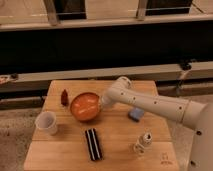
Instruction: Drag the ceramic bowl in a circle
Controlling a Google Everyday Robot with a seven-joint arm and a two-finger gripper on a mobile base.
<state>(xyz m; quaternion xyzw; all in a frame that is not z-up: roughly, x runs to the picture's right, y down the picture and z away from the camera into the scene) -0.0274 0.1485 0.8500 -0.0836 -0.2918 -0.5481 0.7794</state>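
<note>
The ceramic bowl (85, 106) is a round, shallow, glossy orange bowl on the wooden table (120, 145), left of the middle. My white arm reaches in from the right, and the gripper (103, 102) is at the bowl's right rim, touching it. The bowl lies between a small red object and the arm's end.
A white cup (46, 122) stands at the left edge. A small red object (64, 97) stands just left of the bowl. A black ridged bar (92, 143) lies in front of the bowl. A blue block (135, 115) and a small white bottle (144, 142) are at the right.
</note>
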